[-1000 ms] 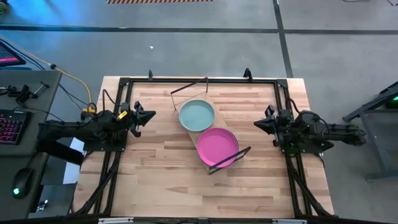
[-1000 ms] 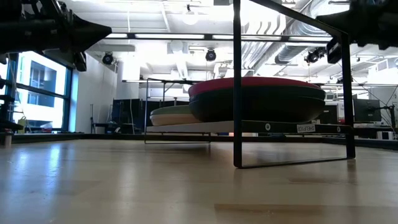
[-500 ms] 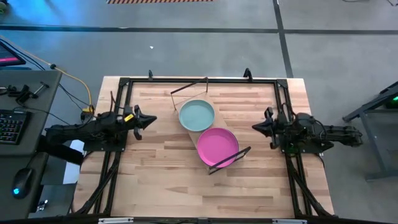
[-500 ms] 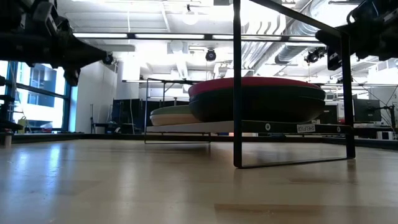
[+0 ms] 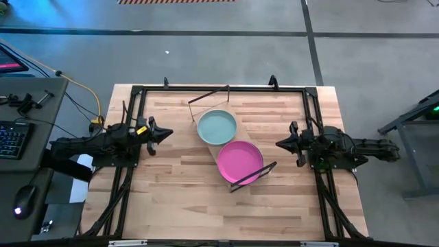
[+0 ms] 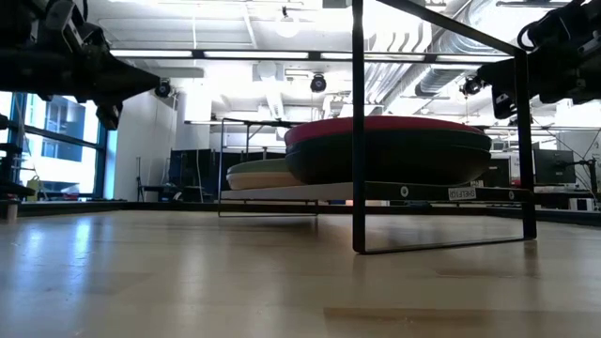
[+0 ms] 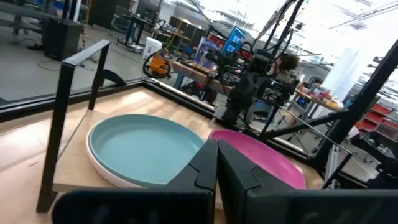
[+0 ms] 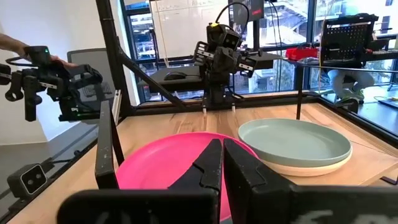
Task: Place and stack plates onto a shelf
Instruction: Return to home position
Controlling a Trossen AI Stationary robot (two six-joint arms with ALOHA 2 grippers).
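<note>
As seen from above, stacking looks finished: the sage-green plate [image 5: 217,127] and magenta plate [image 5: 239,162] top two piles side by side on the shelf [image 5: 253,175]. The left end effector [image 5: 168,132] and right end effector [image 5: 278,143] hang clenched and empty at opposite edges of the counter [image 5: 178,199]. At counter level, a cream plate [image 6: 255,176] and a dark plate [image 6: 390,155] show beneath them, shallow and round-walled. Both wrist views show smooth, matte faces. Only parking the arms seems left.

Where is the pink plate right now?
Seen from above, the pink plate tops a stack on the shelf mid-table, beside the green plate, nearer the right gripper.
</note>
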